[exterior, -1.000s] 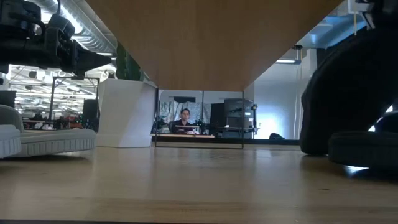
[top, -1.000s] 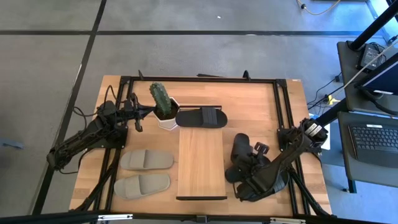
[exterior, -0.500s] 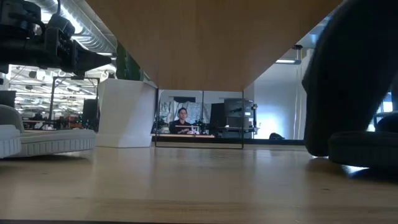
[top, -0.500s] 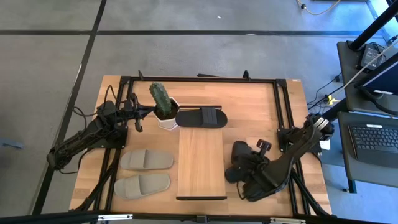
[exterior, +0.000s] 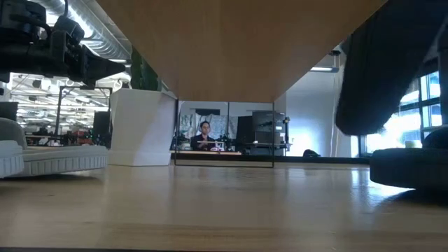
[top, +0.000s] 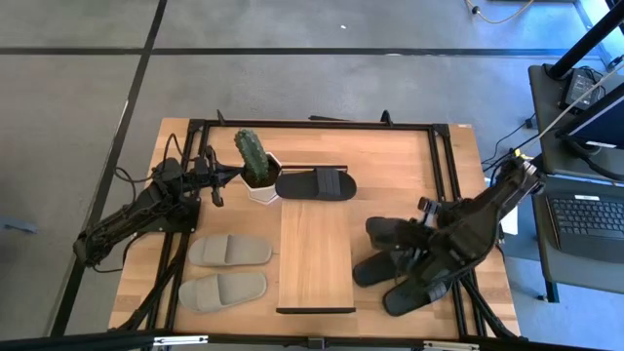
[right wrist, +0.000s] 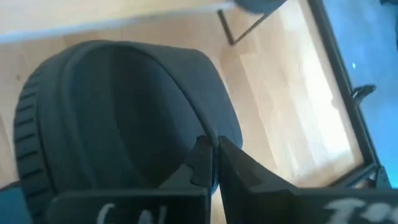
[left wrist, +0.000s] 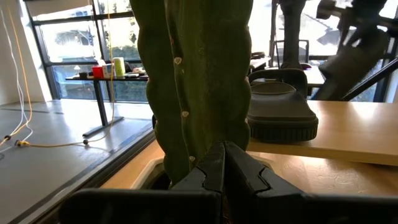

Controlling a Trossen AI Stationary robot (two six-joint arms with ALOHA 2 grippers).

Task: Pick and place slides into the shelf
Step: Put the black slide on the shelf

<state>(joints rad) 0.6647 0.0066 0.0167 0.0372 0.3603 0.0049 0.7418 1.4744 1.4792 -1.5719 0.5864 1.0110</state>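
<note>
My right gripper (right wrist: 211, 155) is shut on a black slide (top: 414, 291), raised over the table's near right part. Two more black slides (top: 388, 230) (top: 373, 268) lie on the table beside it. Another black slide (top: 314, 184) sits on the far end of the light wood shelf (top: 315, 258). Left of the shelf, two grey-beige slides (top: 230, 251) (top: 222, 291) rest sole down on the table. At the far left, my left gripper (left wrist: 224, 163) is shut and level, just short of the cactus (left wrist: 193, 74). My right gripper pinches the edge of the black slide's broad strap (right wrist: 200, 127) between its two fingers, coming at it slanting down from the table's right side. The slide hangs below the fingers and is lifted clear of the table (exterior: 381, 70).
A cactus in a white pot (top: 255, 168) stands at the shelf's far left corner. A black metal frame (top: 450, 185) runs around the tabletop. Bare wood shows on the shelf's middle and near end. A person sits far off in the room (exterior: 204, 133).
My right gripper has risen, staying shut on the black slide. The slide has come up off the table and now hangs clear above it. The other slides have stayed where they were.
</note>
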